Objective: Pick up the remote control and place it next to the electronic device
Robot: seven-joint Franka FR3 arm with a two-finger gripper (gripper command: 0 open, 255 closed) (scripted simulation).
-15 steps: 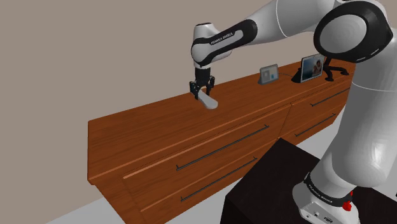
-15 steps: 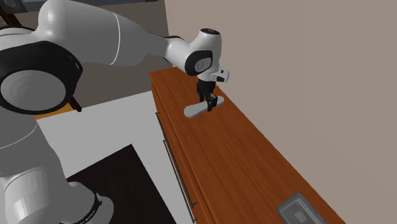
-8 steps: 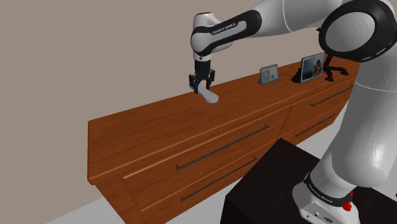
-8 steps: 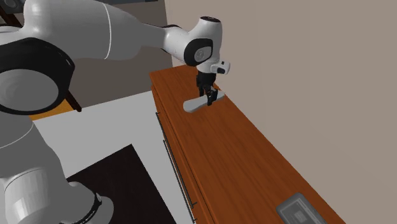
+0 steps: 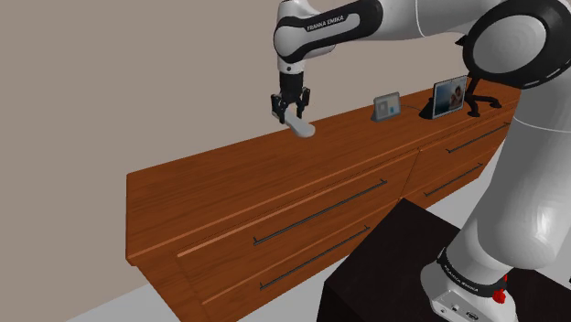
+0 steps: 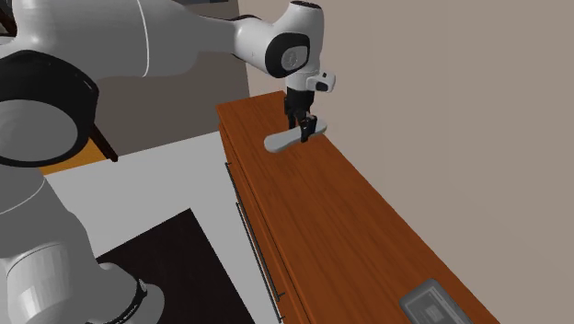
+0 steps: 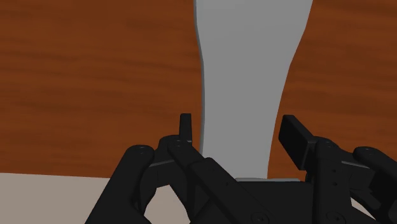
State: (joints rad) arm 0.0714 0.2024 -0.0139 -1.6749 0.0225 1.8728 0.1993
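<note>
A pale grey remote control (image 5: 303, 129) hangs a little above the wooden dresser top (image 5: 229, 174), clasped at one end by my black gripper (image 5: 293, 117). In the second exterior view the remote (image 6: 281, 141) sticks out sideways from the gripper (image 6: 306, 130), clear of the wood. Looking along the hand, the gripper (image 7: 238, 125) is shut on the remote (image 7: 248, 63), one finger on each long side. A small grey electronic device (image 5: 387, 107) stands further along the dresser toward the shoulder view's right; it also appears as a flat grey device (image 6: 430, 302) near the second exterior view's lower right.
A framed picture or tablet (image 5: 447, 97) and a dark stand (image 5: 480, 102) sit beyond the device. The dresser backs onto a plain wall (image 5: 137, 82). Its front holds drawers with long dark handles (image 5: 320, 209). My black stand (image 5: 393, 265) is in front.
The gripper has risen with the remote, lifting it higher above the dresser top. Its sideways position barely changed.
</note>
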